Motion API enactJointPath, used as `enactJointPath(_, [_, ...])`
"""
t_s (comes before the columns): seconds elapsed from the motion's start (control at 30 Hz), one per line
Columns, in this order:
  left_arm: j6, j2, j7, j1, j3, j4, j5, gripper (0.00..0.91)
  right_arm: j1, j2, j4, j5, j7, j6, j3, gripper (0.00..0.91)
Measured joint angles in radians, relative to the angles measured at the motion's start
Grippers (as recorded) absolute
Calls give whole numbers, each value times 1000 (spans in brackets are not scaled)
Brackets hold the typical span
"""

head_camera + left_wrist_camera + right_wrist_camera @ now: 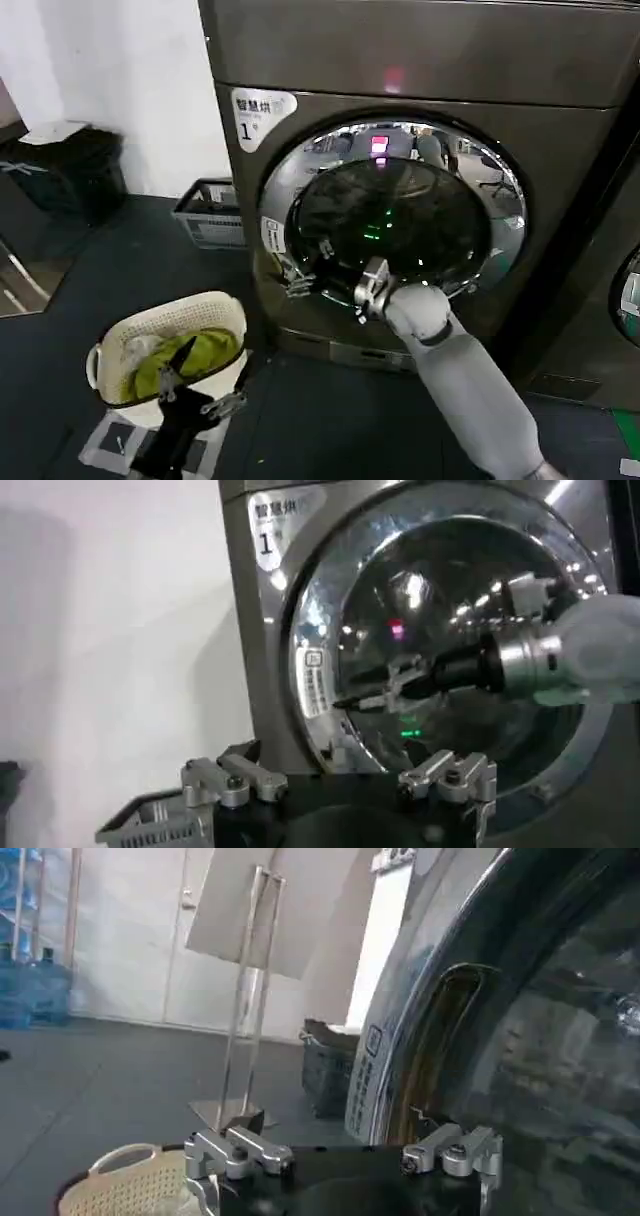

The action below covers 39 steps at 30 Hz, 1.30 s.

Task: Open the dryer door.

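Note:
The dryer door is a big round porthole with a wide chrome rim and dark domed glass, on the front of the grey dryer. It looks flush with the machine. My right gripper is open at the door's lower left rim, its fingers spread against the chrome near a white sticker. From the left wrist view, the right gripper points at that rim. In the right wrist view, a slot-like recess in the rim lies just beyond the right gripper. My left gripper hangs open over the basket.
A cream laundry basket with green and yellow clothes stands on the floor at the lower left. A grey crate and a black bin sit by the white wall. A neighbouring machine stands at the right. A metal stand is behind.

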Motion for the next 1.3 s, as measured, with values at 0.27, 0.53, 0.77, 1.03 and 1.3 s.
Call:
enactJointPath(0.27, [20,-1,0,-2,1,-4,14,907,18,6,-24,29,-2,0,-10,907])
enactJointPath(0.53, [171,4,3,-32,-7,-21,-50,907,24,4,-29,127,-34,3,-36,907])
enactJointPath(0.77, [245,14,6,-61,-29,-31,-125,907,3,-16,1,152,-107,2,-35,907])
enactJointPath(1.03, [266,38,39,-101,-73,1,-207,907,-41,-71,73,238,-244,-4,0,907])
enactJointPath(1.3, [286,81,85,-172,-132,44,-284,907,-104,-154,163,303,-358,-5,30,907])
